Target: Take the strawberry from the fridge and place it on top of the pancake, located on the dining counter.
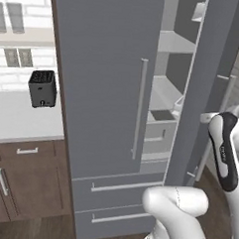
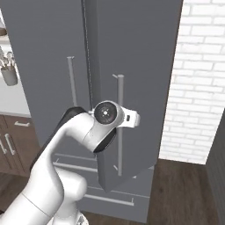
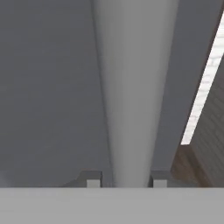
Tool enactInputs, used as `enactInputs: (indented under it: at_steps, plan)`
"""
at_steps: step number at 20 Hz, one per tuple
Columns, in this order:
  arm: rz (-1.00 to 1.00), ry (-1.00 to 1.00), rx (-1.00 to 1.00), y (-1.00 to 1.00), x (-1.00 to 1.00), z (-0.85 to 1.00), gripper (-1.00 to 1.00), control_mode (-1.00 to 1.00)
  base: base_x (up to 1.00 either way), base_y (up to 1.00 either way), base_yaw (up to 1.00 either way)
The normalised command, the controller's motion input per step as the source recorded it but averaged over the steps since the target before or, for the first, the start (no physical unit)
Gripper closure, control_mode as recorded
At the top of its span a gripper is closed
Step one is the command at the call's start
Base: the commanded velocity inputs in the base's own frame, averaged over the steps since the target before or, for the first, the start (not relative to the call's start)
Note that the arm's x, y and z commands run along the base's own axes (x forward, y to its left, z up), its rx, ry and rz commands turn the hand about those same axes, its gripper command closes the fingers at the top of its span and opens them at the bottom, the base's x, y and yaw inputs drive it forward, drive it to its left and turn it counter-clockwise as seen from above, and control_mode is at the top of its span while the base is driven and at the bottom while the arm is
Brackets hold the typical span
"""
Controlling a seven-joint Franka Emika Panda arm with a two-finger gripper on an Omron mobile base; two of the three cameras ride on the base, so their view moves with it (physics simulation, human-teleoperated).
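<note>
The tall grey fridge [image 1: 103, 91] stands before me with its left door closed and its right door [image 1: 205, 86] swung partly open. Pale shelves [image 1: 165, 94] show in the gap. The strawberry is hidden from view. The pancake and the dining counter are out of view. My gripper [image 3: 126, 181] is open around the right door's silver bar handle [image 3: 131, 109], which runs up between the two fingertips [image 3: 93, 181]. From the right base view, my hand [image 2: 127, 117] sits against that handle [image 2: 119, 145] at mid height.
A dark toaster [image 1: 42, 87] sits on the white counter [image 1: 17, 118] above brown cabinets [image 1: 24, 181] to the fridge's left. A white brick wall [image 2: 197, 88] is close on the right. Two lower fridge drawers [image 1: 117, 201] are closed.
</note>
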Motion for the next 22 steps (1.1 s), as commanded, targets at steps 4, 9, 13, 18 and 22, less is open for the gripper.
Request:
enactInputs:
  at_steps: [4,9,13,18,22]
  plan:
    - [0.0,0.01,-0.01,0.0,-0.07,-0.01,-1.0,-1.0,0.0,0.0,0.0]
    - [0.0,-0.02,-0.06,-0.03,-0.51,0.18,-1.0,-1.0,0.0,0.0,0.0]
    - [0.0,-0.12,-0.11,-0.12,-0.84,0.4,-1.0,-1.0,0.0,0.0,0.0]
    - [0.0,-0.09,-0.13,-0.03,-0.76,0.47,-1.0,-1.0,0.0,0.0,0.0]
    - [-0.04,-0.07,-0.25,0.39,-0.31,0.51,-1.0,-1.0,0.0,0.0,0.0]
